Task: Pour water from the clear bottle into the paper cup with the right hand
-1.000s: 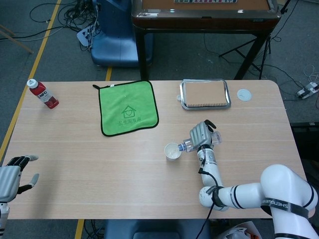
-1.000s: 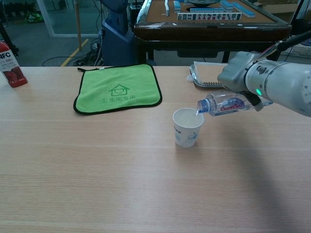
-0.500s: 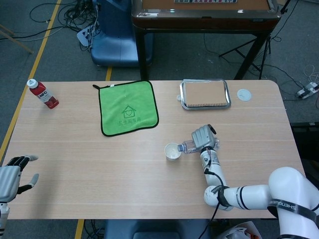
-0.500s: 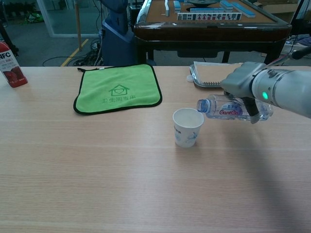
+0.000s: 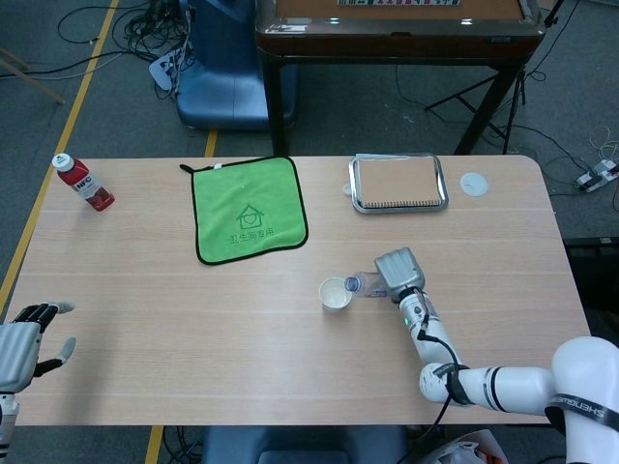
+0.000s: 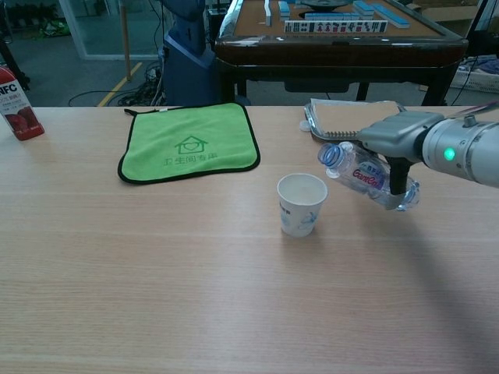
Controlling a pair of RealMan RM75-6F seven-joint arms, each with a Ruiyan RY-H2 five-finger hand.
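Note:
The white paper cup (image 5: 335,294) (image 6: 302,204) stands upright near the middle of the table. Just right of it my right hand (image 5: 398,272) (image 6: 399,140) grips the clear bottle (image 5: 367,285) (image 6: 365,175). The bottle is uncapped, its open neck points toward the cup and tilts slightly upward, its base lower at the right. The neck is beside the cup's rim, not over it. My left hand (image 5: 23,339) hovers at the table's front left corner, fingers apart and holding nothing; only the head view shows it.
A green cloth (image 5: 250,210) (image 6: 189,142) lies behind the cup to the left. A metal tray (image 5: 398,183) (image 6: 316,122) holding a brown pad sits at the back right, a white cap (image 5: 473,184) beyond it. A red NFC bottle (image 5: 82,182) (image 6: 15,93) stands far left.
The right hand has drawn back to the right and lowered, tipping the bottle's neck up and away from over the cup. The left hand has stayed put.

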